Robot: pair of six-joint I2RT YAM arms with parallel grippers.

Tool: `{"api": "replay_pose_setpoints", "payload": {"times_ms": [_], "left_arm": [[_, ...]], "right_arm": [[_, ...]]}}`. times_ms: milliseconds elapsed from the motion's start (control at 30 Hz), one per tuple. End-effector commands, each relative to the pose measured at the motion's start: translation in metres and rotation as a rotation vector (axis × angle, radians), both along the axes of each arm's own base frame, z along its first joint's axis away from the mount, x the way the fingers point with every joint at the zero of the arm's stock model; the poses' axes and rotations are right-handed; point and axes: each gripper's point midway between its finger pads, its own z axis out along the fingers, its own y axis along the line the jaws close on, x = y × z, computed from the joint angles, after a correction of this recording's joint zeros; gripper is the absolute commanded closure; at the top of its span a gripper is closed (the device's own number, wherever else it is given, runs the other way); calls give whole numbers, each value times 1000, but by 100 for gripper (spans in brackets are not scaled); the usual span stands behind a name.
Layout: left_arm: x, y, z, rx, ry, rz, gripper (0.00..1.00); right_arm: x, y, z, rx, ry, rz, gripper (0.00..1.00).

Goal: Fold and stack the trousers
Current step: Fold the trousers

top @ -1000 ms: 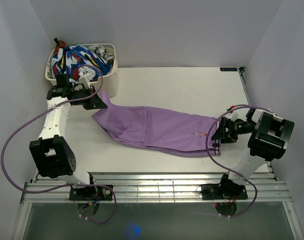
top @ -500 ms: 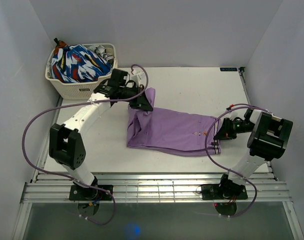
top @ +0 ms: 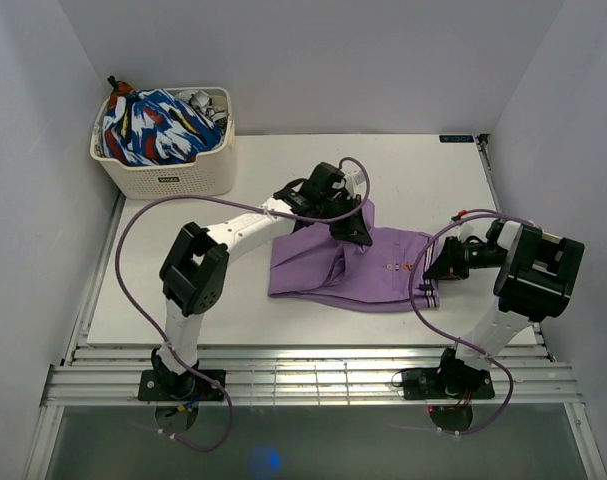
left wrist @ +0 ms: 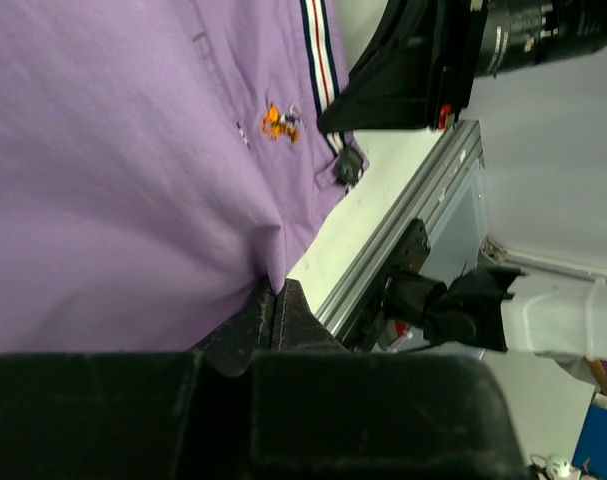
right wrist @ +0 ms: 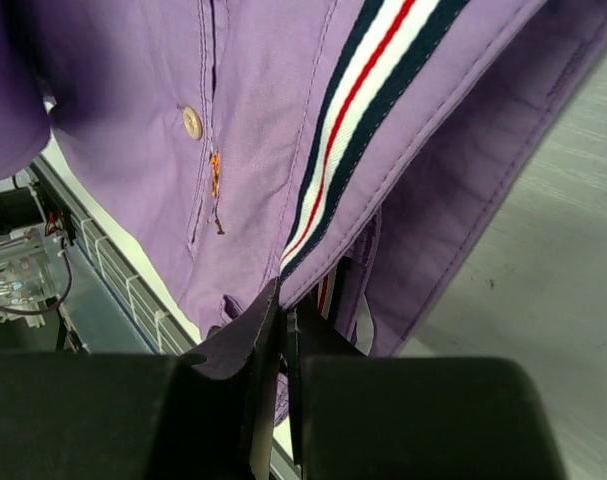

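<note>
Top external view shows the left pincer (top: 360, 235) clenched on a fold of the trousers (top: 313, 275), held over the half lying flat on the desk (top: 413, 170) beneath it, apparently to double the legs toward the waistband (right wrist: 383, 100), whose edge the right pincer (top: 432, 268) grips tightly between its tips as an anchor.

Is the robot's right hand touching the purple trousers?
Touching. The right wrist view shows the right gripper shut on the striped waistband edge of the trousers, with fabric pinched between its fingers.
</note>
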Motion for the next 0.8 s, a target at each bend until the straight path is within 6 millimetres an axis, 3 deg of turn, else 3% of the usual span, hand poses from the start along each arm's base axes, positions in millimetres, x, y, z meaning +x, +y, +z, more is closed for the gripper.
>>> {"api": "replay_pose_setpoints", "payload": {"times_ms": [0, 167, 333, 667, 767], "left_arm": [[4, -41, 31, -103, -46, 20, 100], [-1, -70, 17, -122, -4, 22, 100], [-18, -96, 7, -140, 33, -9, 100], [-29, -125, 3, -171, 51, -37, 100], [-32, -137, 11, -200, 51, -51, 100]], "right_arm": [[2, 11, 9, 69, -33, 1, 92], [-2, 16, 8, 98, -11, -9, 92], [-4, 20, 9, 113, -5, -12, 92], [-9, 26, 11, 129, 0, -2, 92], [-9, 28, 10, 133, 3, -2, 92]]}}
